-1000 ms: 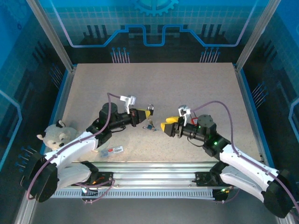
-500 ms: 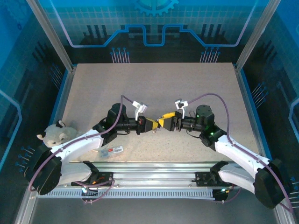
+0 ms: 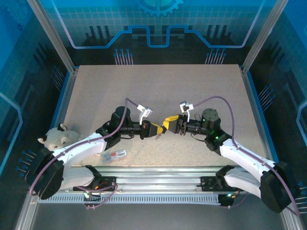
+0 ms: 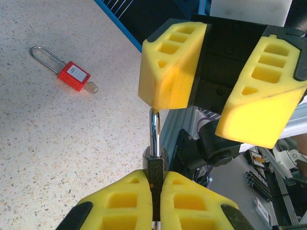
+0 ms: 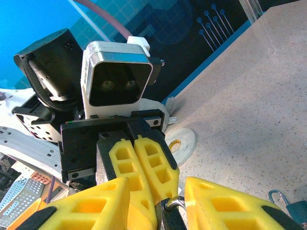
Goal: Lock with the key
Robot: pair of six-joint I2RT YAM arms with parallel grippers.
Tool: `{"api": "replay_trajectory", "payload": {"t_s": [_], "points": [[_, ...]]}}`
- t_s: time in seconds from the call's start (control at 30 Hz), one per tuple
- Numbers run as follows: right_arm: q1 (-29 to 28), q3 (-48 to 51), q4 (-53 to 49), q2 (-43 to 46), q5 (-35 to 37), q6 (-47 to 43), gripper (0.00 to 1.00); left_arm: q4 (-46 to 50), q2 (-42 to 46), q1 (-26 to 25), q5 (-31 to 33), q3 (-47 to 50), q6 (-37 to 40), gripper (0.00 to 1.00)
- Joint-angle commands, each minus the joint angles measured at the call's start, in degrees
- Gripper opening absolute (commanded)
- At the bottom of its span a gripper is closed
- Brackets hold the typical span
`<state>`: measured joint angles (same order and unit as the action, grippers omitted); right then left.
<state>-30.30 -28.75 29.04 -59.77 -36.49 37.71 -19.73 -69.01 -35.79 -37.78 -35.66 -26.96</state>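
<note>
Now left gripper [image 4: 154, 191] clamps one padlock [image 4: 154, 162]; one red padlock [image 4: 73, 75] lies apart.

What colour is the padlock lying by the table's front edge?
The padlock is red, silver shackle; clearest in left wrist view.

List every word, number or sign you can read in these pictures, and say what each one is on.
Red padlock, white label: it carries print, but too small and blurred to read.
Backdrop: a gear and circuit lines, with no words or numbers.
Nothing else in these pictures has legible text.
</note>
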Motion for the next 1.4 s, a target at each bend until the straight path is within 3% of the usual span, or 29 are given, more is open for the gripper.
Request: {"api": "replay_trajectory", "payload": {"t_s": [0.0,0.2,0.6,1.1,1.23,1.37], "points": [[-0.4,1.6,1.6,-0.2,-1.2,0.3,0.35,-3.6,1.2,-0.3,-1.8,-1.4,0.4,0.00],[-0.4,2.0,0.5,0.3,0.1,-0.6,0.44,-5.2,1.8,-0.3,-2.9,-1.0,-0.5,0.00],[-0.2,2.5,-3.5,3.6,5.5,-2.6,0.49,-5.7,2.3,-0.3,-3.8,-1.1,-0.9,0.00],[-0.5,3.9,7.6,0.1,-1.5,2.6,0.15,-5.3,1.6,-0.3,-4.0,-1.6,-1.0,0.00],[-0.6,4.3,6.4,1.1,-0.7,1.8,0.00,-5.9,1.3,-0.3,-3.9,-1.6,-1.2,0.00],[-2.2,5.0,4.8,2.0,0.1,0.6,0.00,-6.9,1.9,-0.1,-2.4,-1.3,-1.3,0.00]]}}
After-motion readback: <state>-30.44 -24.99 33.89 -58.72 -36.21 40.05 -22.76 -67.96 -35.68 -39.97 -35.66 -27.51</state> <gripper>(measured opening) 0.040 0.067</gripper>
